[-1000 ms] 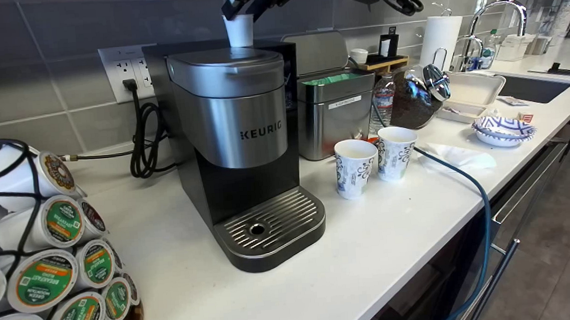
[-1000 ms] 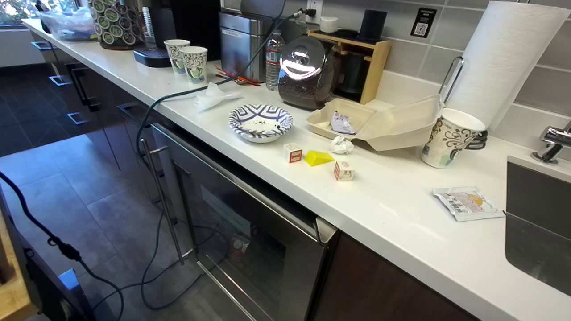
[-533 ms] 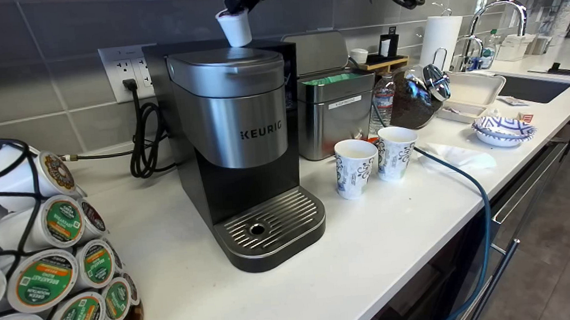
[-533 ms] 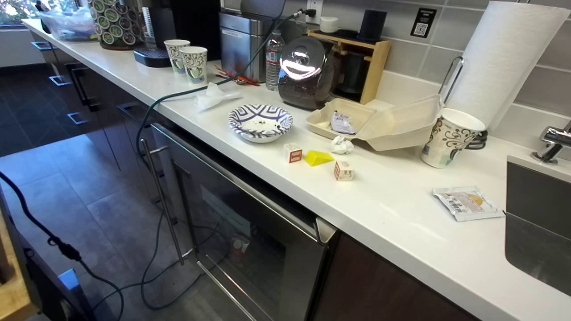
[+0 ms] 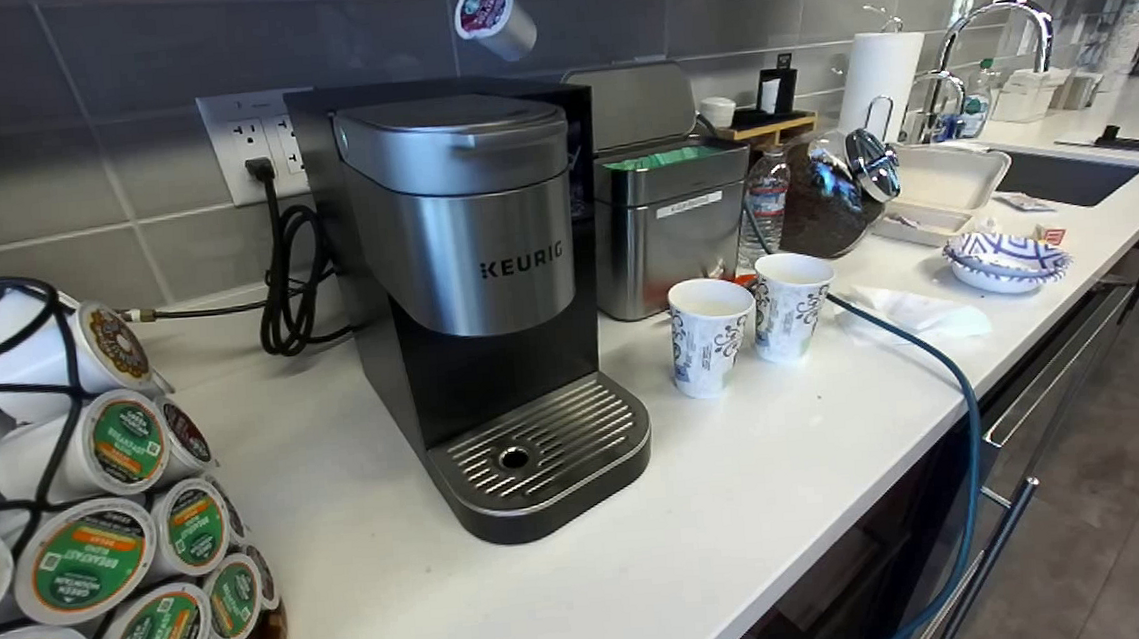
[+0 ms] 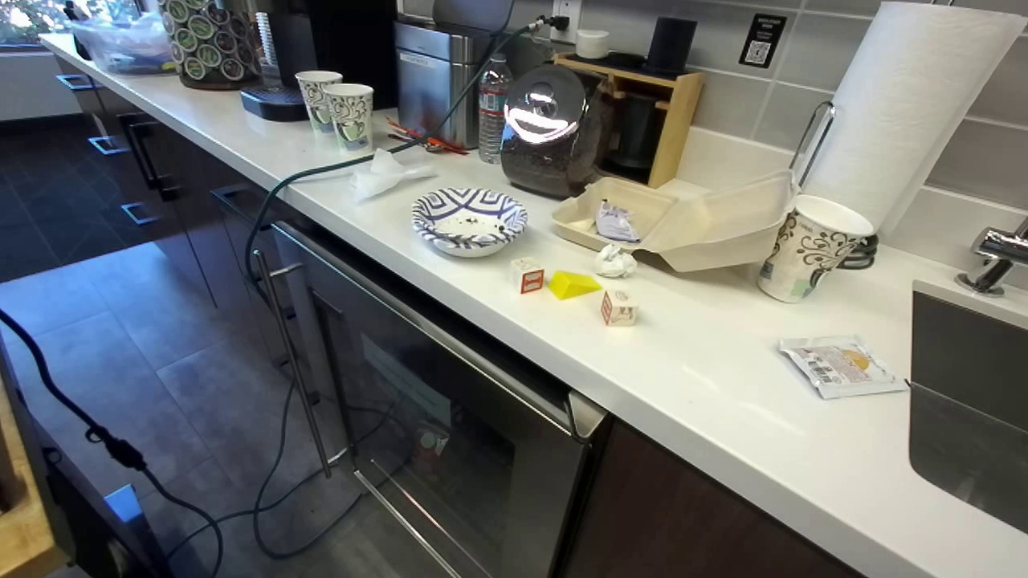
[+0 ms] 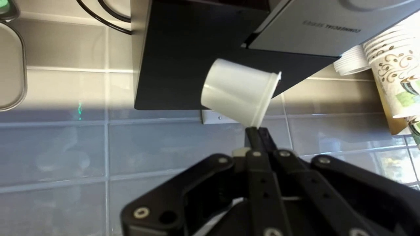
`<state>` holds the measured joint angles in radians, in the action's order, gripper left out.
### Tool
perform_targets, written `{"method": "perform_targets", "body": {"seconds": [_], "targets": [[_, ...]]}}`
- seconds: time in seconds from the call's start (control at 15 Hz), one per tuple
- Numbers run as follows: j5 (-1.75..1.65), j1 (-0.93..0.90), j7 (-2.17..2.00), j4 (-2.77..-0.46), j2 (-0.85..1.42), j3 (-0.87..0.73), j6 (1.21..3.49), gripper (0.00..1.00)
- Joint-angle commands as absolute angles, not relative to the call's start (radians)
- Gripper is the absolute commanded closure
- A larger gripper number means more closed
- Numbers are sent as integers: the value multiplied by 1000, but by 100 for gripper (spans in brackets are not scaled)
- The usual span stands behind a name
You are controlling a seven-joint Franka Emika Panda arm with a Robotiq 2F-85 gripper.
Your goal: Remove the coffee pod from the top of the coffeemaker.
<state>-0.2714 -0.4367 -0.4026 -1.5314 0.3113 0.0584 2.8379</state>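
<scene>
Just left of centre at the top of the frame in an exterior view, a small white purple-lidded plastic coffee pod hangs tilted, with a clear gap between it and the silver-and-black Keurig coffeemaker. Low in the wrist view, a black two-fingered hand is drawn tightly together, pinching the pod by its rim. Lifting it off the coffeemaker looks done; what is left, by my judgement, is moving it aside and perhaps setting it on the white bench.
</scene>
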Motion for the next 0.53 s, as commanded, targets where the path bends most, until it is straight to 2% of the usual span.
{"method": "perform_targets", "body": {"seconds": [0.0, 0.27, 0.47], "targets": [[-187, -417, -418, -1620, 233, 91, 2762, 100], [158, -256, -257, -1778, 59, 277, 2664, 100], [386, -210, -214, -1873, -65, 249, 2547, 100]]}}
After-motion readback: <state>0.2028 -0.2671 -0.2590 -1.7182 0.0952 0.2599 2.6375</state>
